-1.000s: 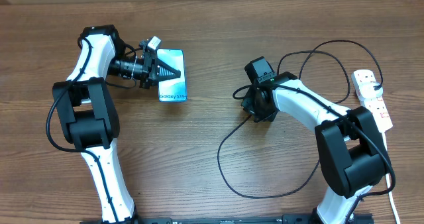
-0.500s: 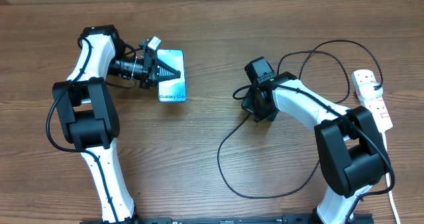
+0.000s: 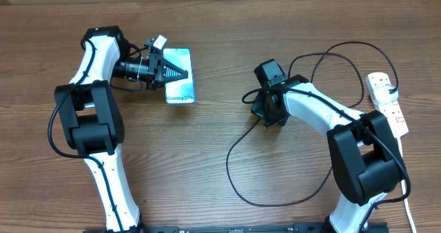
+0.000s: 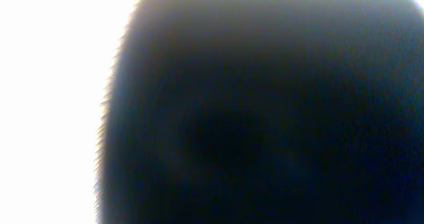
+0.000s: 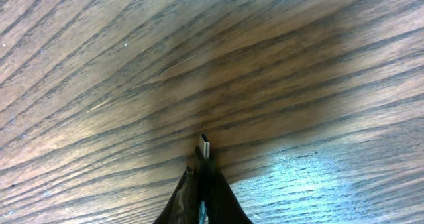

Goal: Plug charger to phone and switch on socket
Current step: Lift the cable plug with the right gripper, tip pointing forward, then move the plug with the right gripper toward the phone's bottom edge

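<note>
Black blur masks clenched left tool up close; right tool clamps charger.

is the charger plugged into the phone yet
Out: its connector tip juts from the shut right gripper over the table, apart from the phone.

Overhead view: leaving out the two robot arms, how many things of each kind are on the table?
phone: 1
charger cable: 1
power strip: 1
Total: 3
</note>
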`<act>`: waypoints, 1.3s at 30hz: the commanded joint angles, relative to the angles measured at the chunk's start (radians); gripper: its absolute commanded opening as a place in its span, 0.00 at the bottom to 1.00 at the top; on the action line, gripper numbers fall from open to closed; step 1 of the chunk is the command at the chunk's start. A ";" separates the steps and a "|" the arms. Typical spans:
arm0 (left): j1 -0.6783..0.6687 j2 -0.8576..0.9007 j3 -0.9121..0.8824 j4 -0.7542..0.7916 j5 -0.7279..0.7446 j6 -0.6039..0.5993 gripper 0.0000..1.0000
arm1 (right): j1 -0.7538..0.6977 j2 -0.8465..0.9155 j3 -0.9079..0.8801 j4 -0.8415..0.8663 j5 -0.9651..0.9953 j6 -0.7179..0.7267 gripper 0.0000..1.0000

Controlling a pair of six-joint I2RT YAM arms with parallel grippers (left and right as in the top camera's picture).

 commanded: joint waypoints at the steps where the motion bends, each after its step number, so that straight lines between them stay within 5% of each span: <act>1: -0.009 -0.031 0.014 -0.003 0.052 -0.006 0.04 | 0.003 0.010 -0.009 0.012 0.003 -0.011 0.04; 18: -0.010 -0.031 0.014 -0.079 0.066 -0.032 0.04 | 0.002 0.010 -0.009 0.025 0.002 -0.011 0.04; 21: -0.010 -0.031 0.014 -0.079 0.066 -0.032 0.04 | 0.002 0.010 -0.009 0.025 0.002 -0.011 0.14; 23: -0.010 -0.031 0.014 -0.083 0.066 -0.032 0.04 | 0.002 0.010 -0.009 0.021 -0.008 -0.012 0.04; 28: -0.020 -0.031 0.014 -0.121 0.067 -0.024 0.04 | -0.001 0.008 -0.008 0.021 -0.043 -0.040 0.04; 39: -0.058 -0.032 0.014 -0.121 0.289 0.064 0.04 | -0.130 -0.101 -0.008 0.029 -0.496 -0.457 0.04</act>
